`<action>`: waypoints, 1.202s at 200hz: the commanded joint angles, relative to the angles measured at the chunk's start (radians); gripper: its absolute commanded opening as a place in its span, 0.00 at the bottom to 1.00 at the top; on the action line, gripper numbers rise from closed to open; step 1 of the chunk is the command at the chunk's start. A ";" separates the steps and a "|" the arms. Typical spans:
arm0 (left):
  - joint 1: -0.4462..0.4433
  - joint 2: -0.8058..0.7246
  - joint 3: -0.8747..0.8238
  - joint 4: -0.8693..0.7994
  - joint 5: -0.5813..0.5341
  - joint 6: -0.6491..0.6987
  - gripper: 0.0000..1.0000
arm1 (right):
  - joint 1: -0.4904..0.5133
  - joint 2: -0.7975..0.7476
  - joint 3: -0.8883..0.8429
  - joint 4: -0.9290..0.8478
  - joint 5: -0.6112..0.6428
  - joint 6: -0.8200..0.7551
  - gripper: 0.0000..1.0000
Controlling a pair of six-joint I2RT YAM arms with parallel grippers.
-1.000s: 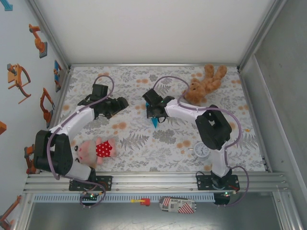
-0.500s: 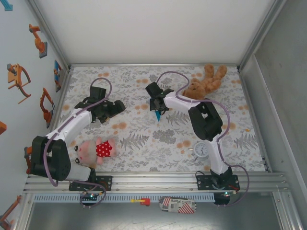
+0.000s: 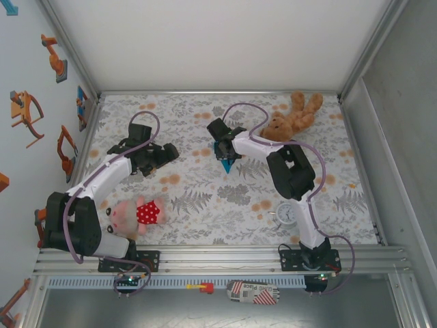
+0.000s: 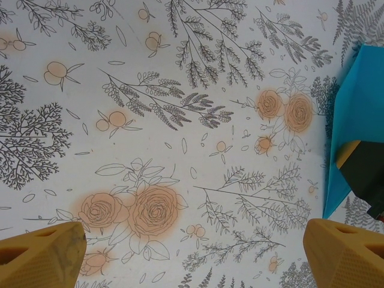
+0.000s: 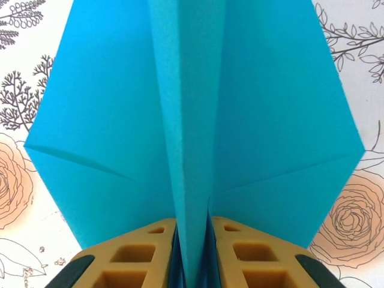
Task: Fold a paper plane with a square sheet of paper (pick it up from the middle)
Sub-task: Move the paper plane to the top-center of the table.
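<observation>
paper plane (image 5: 198, 120): on the flowered cloth (image 3: 205, 198), near its middle.
right gripper (image 5: 192, 240): fingers slightly apart, either side of the plane's raised centre fold.
left gripper (image 4: 192, 252): fingers wide apart over bare cloth, left of the plane.
around: teddy bear (image 3: 290, 119) near, far-right; white clock (image 3: 287, 214) and pink plush toy (image 3: 136, 212) well apart.
right wrist view: both wings spread flat, creased.

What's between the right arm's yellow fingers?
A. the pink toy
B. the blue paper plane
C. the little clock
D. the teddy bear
B: in the right wrist view, the raised centre fold of the paper plane stands loose between the two slightly opened fingers of the right gripper.
</observation>
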 commanded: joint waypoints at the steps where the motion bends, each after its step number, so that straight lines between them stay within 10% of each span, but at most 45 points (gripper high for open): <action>1: 0.003 0.015 -0.007 -0.015 0.015 0.023 0.93 | 0.003 0.034 -0.001 -0.016 0.036 -0.003 0.21; 240: 0.003 0.004 -0.007 -0.003 0.009 0.013 0.96 | -0.006 0.027 -0.027 0.131 0.098 -0.013 0.36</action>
